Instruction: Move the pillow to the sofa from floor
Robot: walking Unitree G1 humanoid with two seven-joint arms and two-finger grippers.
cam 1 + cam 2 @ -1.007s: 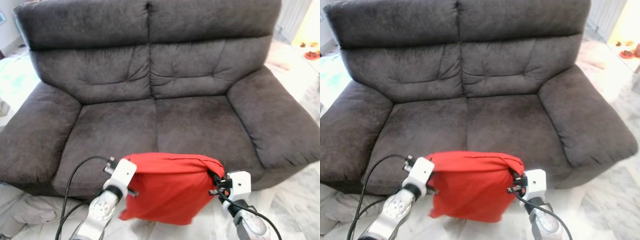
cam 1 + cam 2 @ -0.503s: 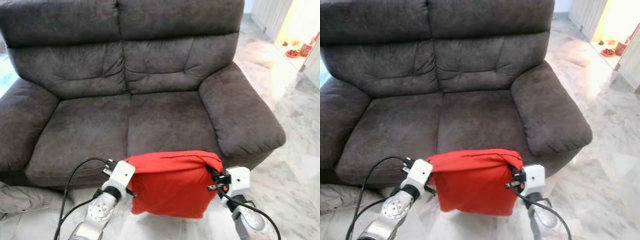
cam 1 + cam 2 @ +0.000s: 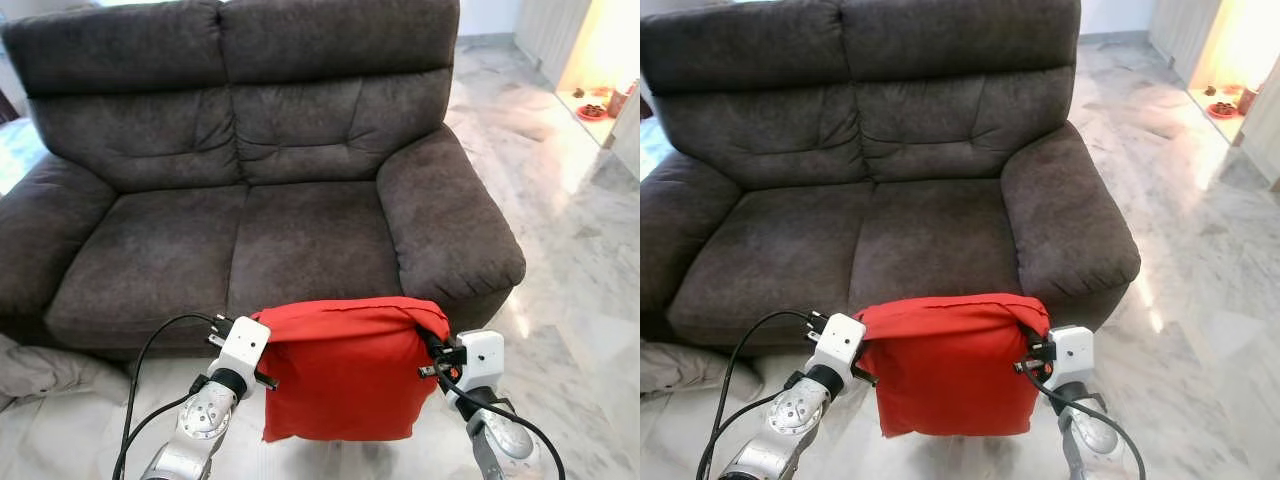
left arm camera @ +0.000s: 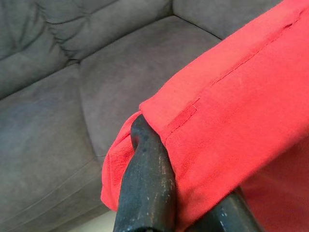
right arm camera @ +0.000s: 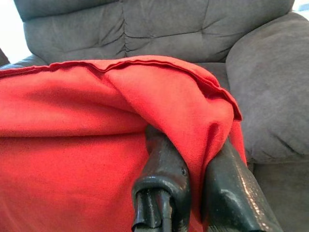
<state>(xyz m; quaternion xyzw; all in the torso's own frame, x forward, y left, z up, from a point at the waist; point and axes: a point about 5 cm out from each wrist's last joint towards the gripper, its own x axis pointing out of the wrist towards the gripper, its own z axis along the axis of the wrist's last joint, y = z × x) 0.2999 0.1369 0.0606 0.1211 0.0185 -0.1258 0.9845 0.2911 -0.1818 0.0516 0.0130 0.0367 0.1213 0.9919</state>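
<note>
The red pillow hangs off the floor between the two arms, the left pincer clamped on its upper left corner and the right pincer clamped on its upper right corner, the cloth bunched between each pair of black fingers. Against a second ago the sofa sits farther off and more to the left, so the camera has swung and backed away while the grip is unchanged. The pillow is still short of the seat cushions, so the robot likely needs to close in again.
</note>
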